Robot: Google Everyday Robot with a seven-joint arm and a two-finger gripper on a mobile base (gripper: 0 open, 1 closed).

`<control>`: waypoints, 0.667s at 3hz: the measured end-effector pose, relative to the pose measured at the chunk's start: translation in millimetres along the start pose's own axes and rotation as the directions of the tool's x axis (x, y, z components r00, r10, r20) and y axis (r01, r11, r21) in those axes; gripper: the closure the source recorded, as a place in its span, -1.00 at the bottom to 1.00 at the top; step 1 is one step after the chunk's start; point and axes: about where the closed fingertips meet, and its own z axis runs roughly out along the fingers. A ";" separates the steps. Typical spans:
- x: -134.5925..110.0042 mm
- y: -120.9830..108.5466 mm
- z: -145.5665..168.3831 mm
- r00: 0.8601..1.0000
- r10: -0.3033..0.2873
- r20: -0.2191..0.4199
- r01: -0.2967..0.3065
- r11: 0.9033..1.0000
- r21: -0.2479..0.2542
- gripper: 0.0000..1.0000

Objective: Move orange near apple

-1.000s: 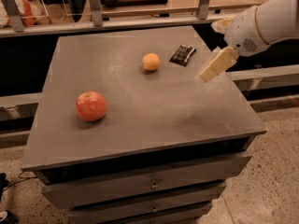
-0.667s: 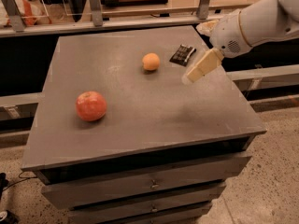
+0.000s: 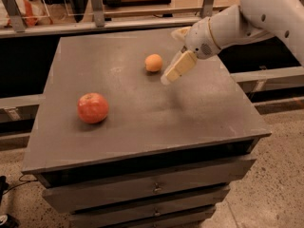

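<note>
The small orange (image 3: 153, 62) sits on the grey cabinet top (image 3: 142, 113), toward the back middle. The larger red-pink apple (image 3: 92, 108) sits toward the front left, well apart from the orange. My gripper (image 3: 169, 56) comes in from the right on the white arm and hovers just right of the orange, not touching it. It is open and empty: one cream finger (image 3: 178, 67) slants down toward the table and the other (image 3: 179, 32) shows behind it.
The cabinet has drawers (image 3: 152, 189) below its front edge. A rail with metal posts (image 3: 97, 6) runs behind it. The white arm (image 3: 266, 13) fills the upper right. A speckled floor (image 3: 275, 175) lies at the right.
The gripper has moved left and slightly forward, from the table's right side to just beside the orange. It now covers the small dark object that lay right of the orange. The fruits have not moved.
</note>
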 end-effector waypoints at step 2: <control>1.5 -28.6 62.6 0.997 -0.004 0.073 0.010 0.997 -0.075 -1.00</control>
